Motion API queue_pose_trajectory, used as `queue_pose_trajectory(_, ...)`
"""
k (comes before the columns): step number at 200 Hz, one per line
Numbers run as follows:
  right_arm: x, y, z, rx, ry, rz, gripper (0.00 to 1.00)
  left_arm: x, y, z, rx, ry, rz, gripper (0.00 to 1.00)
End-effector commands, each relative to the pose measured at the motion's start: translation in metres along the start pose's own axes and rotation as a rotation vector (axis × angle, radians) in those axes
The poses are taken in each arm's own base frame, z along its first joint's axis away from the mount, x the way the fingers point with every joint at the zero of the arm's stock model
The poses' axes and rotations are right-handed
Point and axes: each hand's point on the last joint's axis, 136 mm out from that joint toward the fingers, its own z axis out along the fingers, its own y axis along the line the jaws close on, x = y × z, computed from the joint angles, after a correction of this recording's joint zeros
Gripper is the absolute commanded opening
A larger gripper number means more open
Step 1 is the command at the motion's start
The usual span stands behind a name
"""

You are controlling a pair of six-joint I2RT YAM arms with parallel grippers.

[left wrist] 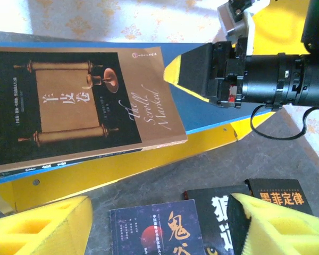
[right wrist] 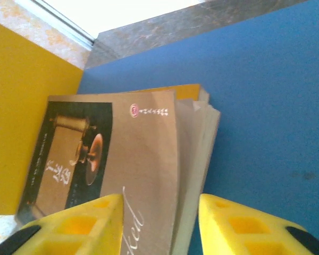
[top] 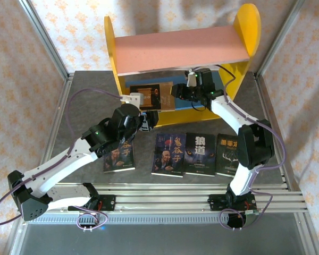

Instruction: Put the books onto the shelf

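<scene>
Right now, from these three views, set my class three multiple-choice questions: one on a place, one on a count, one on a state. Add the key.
1. Where does the tan-brown book lie?
A. on the floor
B. on the blue lower board
C. on top of another book

2. How many books lie on the table?
A. two
B. four
C. six

3. In what state is the left gripper?
A. open, holding nothing
B. shut on a book
C. shut on a cable

Key:
1 C: the right wrist view shows the book on top of another book.
2 B: the top view shows four covers in a row, one partly under the left arm.
3 A: its yellow pads stand far apart, with the table's books visible between them.
</scene>
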Motion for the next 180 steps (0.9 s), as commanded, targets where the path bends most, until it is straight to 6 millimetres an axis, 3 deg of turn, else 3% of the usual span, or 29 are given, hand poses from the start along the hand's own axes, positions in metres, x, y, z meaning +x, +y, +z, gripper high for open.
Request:
queue_pose_trajectory(1,-0.001,-0.008,-0.01,0.077,0.011,-0.031,0.44,0.002,0.009,0.003,-0.044,0.016,-0.004,0.68)
queue_pose_trajectory(53,0.011,-0.003,-0.01,0.084,0.052,-0.042,0.44,0.009,0.024,0.016,-0.104,0.029,-0.087,0.68)
queue_pose_trajectory(180,0.016,0.005,0.011,0.097,0.102,-0.058,0.19,0.017,0.039,0.015,-0.137,0.053,-0.107,0.68)
